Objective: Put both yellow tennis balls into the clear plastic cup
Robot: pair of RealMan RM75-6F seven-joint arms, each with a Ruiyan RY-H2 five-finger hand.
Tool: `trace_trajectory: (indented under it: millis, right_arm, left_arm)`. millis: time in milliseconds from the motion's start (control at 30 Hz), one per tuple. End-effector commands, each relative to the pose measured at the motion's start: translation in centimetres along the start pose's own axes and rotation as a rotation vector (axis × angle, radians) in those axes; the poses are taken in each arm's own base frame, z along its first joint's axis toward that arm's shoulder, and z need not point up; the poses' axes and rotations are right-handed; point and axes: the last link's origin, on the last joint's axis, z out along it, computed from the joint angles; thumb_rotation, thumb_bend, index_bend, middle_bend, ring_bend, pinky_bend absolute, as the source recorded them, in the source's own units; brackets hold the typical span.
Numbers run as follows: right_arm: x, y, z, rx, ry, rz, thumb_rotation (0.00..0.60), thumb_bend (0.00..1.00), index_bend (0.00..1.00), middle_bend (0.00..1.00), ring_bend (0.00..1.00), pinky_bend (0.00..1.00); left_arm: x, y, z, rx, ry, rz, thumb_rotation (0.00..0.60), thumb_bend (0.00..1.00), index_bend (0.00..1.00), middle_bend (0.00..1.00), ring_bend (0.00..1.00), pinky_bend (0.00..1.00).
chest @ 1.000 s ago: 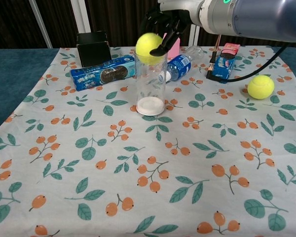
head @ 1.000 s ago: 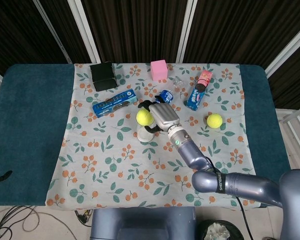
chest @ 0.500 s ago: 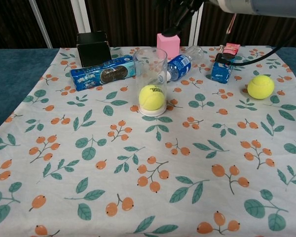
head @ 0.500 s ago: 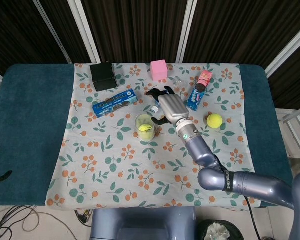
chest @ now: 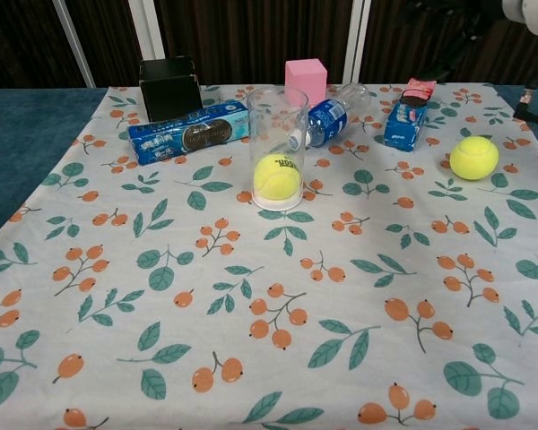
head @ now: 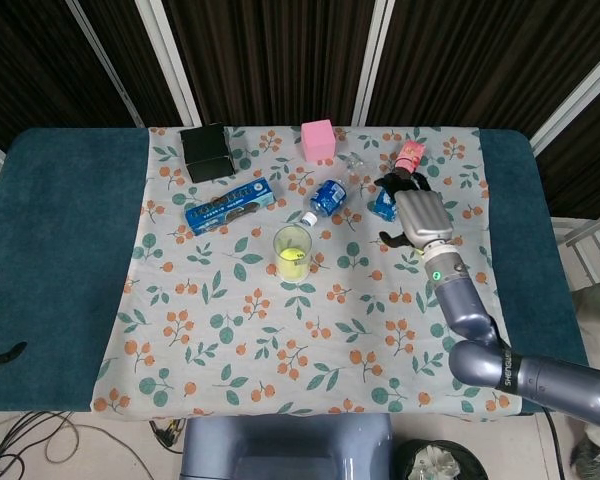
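One fuzzy yellow tennis ball (chest: 277,176) sits inside the upright clear plastic cup (chest: 277,148); its twin (chest: 474,157) lies on the worktop (uncollected) beneath the right hand (head: 417,216), fingers spread, empty.

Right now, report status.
Right hand empty, over the loose ball. Left hand idle. One ball in the cup. Nothing blocks the loose ball.

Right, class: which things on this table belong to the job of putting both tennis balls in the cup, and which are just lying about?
Belong to the job:
clear plastic cup
tennis ball in the cup
loose tennis ball
right hand

Just lying about:
black box
pink cube
water bottle
long blue biscuit pack
small blue biscuit pack
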Motion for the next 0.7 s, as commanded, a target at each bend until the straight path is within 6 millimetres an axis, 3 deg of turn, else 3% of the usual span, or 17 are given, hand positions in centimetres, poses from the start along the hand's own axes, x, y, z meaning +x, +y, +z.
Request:
trace_trajectory:
  millis: [33,367,700]
  right_arm:
    - [-1.2,3.0,-0.5,-0.085,-0.020,-0.017,0.600,0.35,0.18,0.12,0.16,0.00]
    - [-4.3,9.1,-1.3,-0.210,-0.038,-0.031,0.600,0.35,0.18,0.11,0.15,0.00]
    - [-7.2,10.6,-1.2,-0.218,-0.091,-0.020,0.600,0.35,0.18,0.11,0.15,0.00]
  left_arm:
    - [0.1,0.0,0.0,-0.001,0.006,0.001,0.600,0.02,0.00,0.00,0.00,0.00]
    - [-0.1,0.1,0.1,-0.017,0.028,-0.001,0.600,0.02,0.00,0.00,0.00,0.00]
    - [-0.2,0.2,0.0,-0.012,0.020,0.009,0.600,0.02,0.00,0.00,0.00,0.00]
